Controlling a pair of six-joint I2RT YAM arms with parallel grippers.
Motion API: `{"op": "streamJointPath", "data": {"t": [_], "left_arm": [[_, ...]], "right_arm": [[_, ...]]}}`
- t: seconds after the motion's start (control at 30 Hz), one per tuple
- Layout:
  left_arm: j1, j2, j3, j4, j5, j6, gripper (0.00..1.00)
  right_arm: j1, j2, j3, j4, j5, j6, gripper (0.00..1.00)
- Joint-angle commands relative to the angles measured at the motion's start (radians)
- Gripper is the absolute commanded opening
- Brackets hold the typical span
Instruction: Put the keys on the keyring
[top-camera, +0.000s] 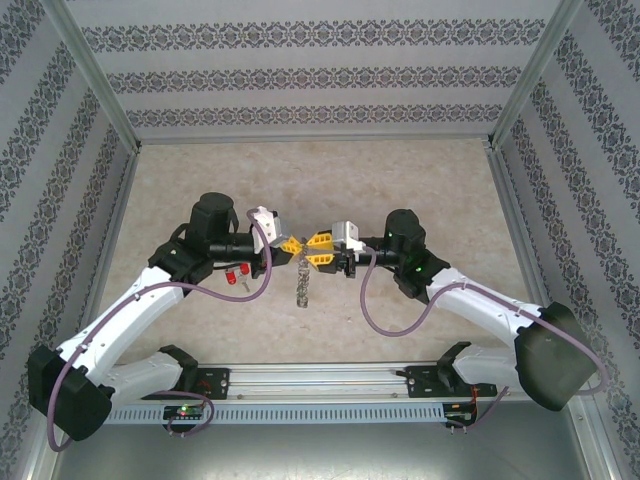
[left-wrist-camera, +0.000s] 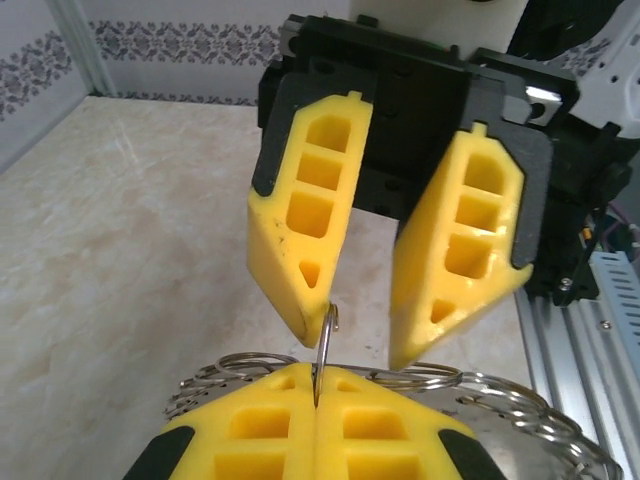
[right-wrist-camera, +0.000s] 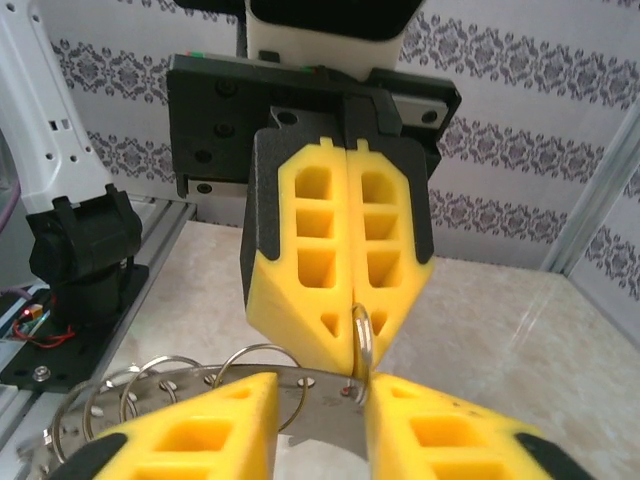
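Top external view, Inspector: what is noted?

Inspector: At frame centre the left gripper (top-camera: 291, 243) and right gripper (top-camera: 318, 241) meet tip to tip above the table (top-camera: 400, 180). The keyring (top-camera: 303, 285) hangs just below them. The keys (top-camera: 236, 277), two red heads, lie on the table left of centre, beside the left arm and apart from the ring. Neither is threaded.

Supervisor: Left wrist view?

Inspector: At bottom centre the left gripper (left-wrist-camera: 315, 415) is clamped flat on one thin coil of the keyring (left-wrist-camera: 324, 345), seen edge-on. The other loops fan out toward the lower right. Above it, the right gripper (left-wrist-camera: 355, 345) has its jaws parted, one fingertip at the coil.

Supervisor: Right wrist view?

Inspector: Same finding. The right gripper (right-wrist-camera: 320, 390), along the bottom edge, stands apart and holds nothing. The left gripper (right-wrist-camera: 350, 340), at centre, pinches the coil (right-wrist-camera: 362, 335).

Supervisor: Hazards?

Inspector: In my judgement the ring rests on a single narrow pinch. A brush from the right fingertip could swivel it or pull it free. The dangling loops may swing and spoil alignment. The keys are tiny and close to the left arm, so a sweep could scatter them.
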Motion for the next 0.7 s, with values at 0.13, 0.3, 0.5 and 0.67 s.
{"op": "streamJointPath", "data": {"t": [0.13,0.3,0.5,0.67], "left_arm": [[0.007,-0.050,0.019,-0.046,-0.226,0.090,0.00],[0.013,-0.102,0.014,-0.083,-0.397,0.141,0.00],[0.014,-0.171,-0.041,-0.062,-0.590,0.187,0.00],[0.026,-0.197,-0.066,-0.053,-0.664,0.201,0.00]], "right_arm": [[-0.008,0.006,-0.004,-0.040,0.057,-0.035,0.39],[-0.008,0.021,0.005,-0.054,0.106,0.000,0.44],[0.026,0.059,0.009,-0.036,0.106,0.019,0.44],[0.057,0.076,0.003,-0.037,0.145,0.023,0.44]]}}
